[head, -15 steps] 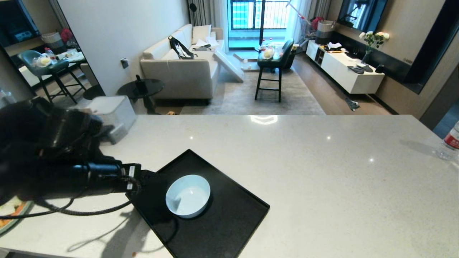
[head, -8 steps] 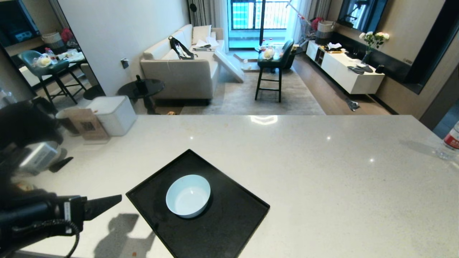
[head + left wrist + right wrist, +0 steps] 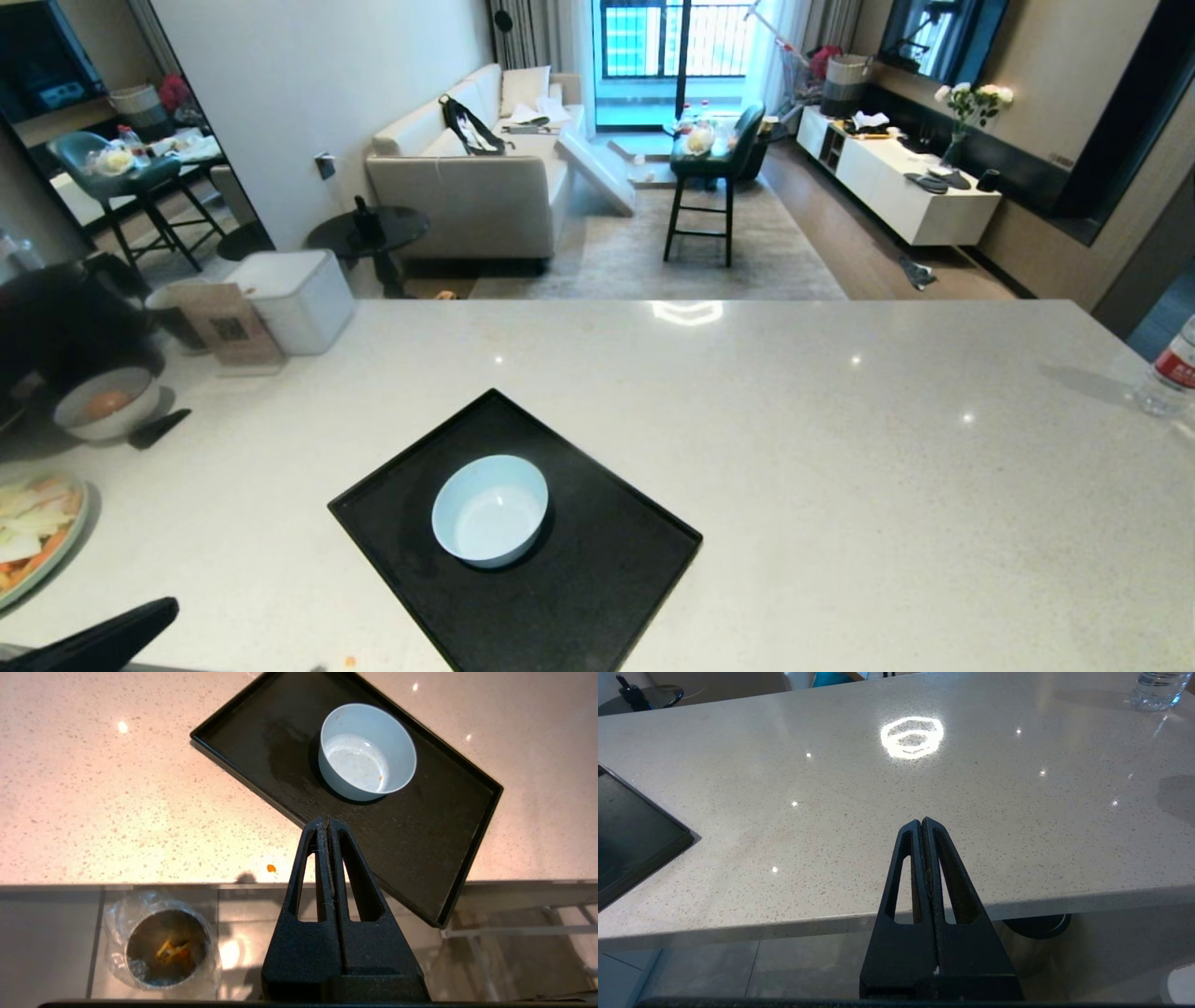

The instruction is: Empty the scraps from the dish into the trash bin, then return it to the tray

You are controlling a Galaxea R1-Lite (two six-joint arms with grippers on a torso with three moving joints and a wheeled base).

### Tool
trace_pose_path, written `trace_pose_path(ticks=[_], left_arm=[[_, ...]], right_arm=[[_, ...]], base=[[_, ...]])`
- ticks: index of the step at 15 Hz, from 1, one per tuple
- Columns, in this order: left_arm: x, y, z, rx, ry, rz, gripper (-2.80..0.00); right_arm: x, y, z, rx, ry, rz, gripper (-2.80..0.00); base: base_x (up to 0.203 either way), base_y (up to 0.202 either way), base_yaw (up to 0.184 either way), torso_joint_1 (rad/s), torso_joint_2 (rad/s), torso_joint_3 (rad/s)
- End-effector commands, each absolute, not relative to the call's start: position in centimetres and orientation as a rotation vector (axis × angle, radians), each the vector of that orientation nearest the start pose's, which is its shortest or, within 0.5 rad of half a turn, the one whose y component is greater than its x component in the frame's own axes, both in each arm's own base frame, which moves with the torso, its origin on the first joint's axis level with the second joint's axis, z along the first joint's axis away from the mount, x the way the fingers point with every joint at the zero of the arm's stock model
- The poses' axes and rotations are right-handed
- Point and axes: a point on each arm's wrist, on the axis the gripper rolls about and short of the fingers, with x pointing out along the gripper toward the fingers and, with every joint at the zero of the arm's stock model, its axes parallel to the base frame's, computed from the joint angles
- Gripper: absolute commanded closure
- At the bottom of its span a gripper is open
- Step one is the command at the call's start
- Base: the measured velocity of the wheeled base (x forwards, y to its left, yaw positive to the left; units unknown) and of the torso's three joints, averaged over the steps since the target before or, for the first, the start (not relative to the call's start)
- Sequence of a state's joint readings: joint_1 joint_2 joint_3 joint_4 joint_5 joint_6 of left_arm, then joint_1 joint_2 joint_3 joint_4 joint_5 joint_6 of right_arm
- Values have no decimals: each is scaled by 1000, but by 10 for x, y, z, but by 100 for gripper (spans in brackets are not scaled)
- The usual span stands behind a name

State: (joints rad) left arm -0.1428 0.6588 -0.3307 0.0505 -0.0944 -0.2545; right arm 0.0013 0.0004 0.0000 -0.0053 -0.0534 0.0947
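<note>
The pale blue dish stands upright on the black tray in the middle of the counter, holding only a tiny orange speck. In the left wrist view the dish sits on the tray, whose near corner overhangs the counter edge. The trash bin stands on the floor below the counter, with orange and yellow scraps inside. My left gripper is shut and empty, pulled back past the near edge; its tip shows at the bottom left. My right gripper is shut and empty at the counter's near edge.
A grey-white bowl with a brown lump and a plate of orange and white slices sit at the far left. A water bottle stands at the right edge. An orange crumb lies near the counter's front edge.
My left arm has drawn back from the tray toward the near left corner, and its fingers have shut. The dish stays on the tray.
</note>
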Motion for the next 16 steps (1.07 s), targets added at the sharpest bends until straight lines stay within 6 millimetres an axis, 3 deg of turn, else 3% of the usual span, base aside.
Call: trace_pose_path(ticks=[1, 4, 7, 11, 16], left_arm=[[13, -4, 150, -270, 253, -201, 0], [-5, -1, 131, -282, 175, -206, 0], [-5, -1, 124, -227, 186, -202, 0], [0, -1, 91, -104, 240, -196, 0], [2, -1, 87, -5, 207, -160, 0]], right_arm=[[-23, -1, 76, 95, -9, -52, 0], [-23, -1, 76, 95, -9, -52, 0], [-23, -1, 76, 95, -9, -52, 0], [-23, -1, 76, 95, -9, -52, 0], [-23, -1, 76, 95, -7, -50, 0]], base=[[0, 0, 0, 0, 0, 0], [0, 0, 0, 0, 0, 0], [0, 0, 0, 0, 0, 0], [0, 0, 0, 0, 0, 0], [0, 0, 0, 0, 0, 0]])
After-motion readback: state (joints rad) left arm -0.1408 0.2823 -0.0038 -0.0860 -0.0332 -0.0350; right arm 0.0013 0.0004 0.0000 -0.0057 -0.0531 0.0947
